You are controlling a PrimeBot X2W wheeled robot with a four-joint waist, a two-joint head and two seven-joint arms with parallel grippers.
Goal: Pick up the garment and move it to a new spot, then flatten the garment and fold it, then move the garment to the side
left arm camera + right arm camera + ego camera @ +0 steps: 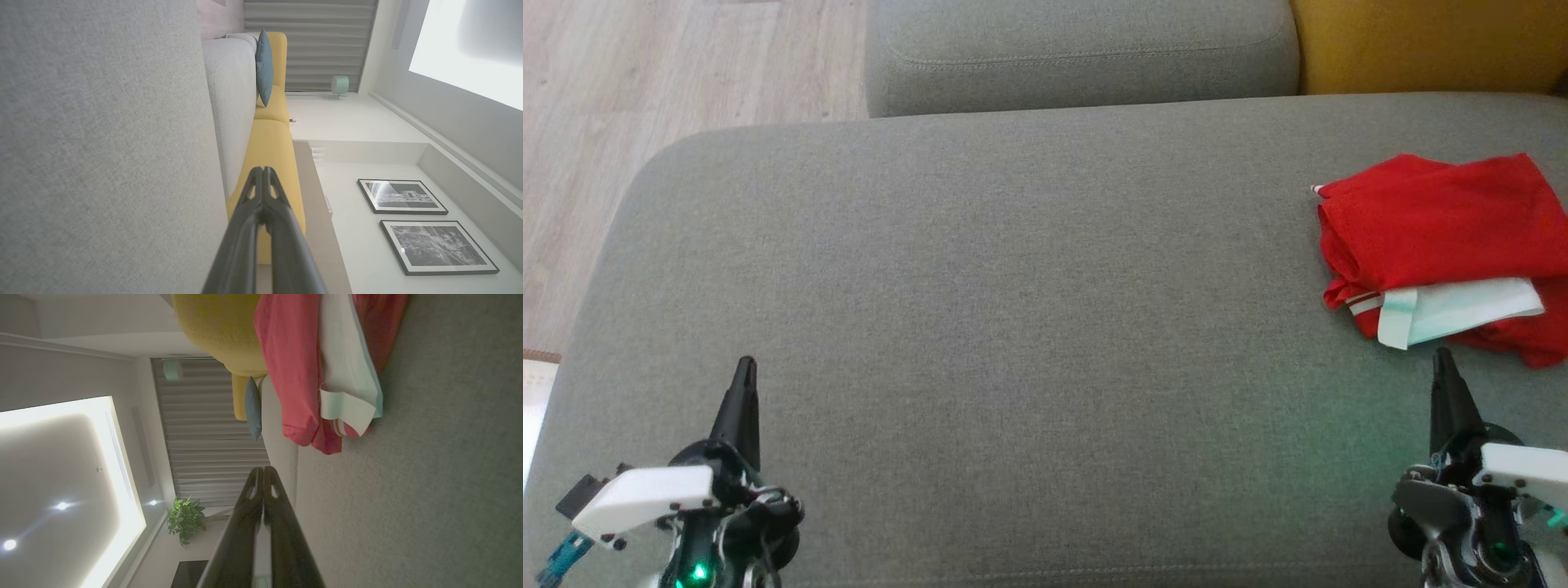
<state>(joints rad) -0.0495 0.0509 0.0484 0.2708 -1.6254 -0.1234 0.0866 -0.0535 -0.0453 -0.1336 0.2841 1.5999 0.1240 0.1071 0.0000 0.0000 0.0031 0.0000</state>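
- Red garment (1437, 233) lies in a loose, layered bundle on the grey cushion (1013, 286). It is just ahead of your right claw (1444, 371) and well apart from your left claw (745, 380).
- Judgement: it looks folded and parked to the side, so you may be done. The edges are uneven, white hem showing.
- Both claws have their fingers pressed together and hold nothing.

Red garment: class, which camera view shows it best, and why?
The head view: the red garment lies seen from above on the grey cushion, its right edge cropped. The right wrist view gives a dim, sideways look, cropped at top.
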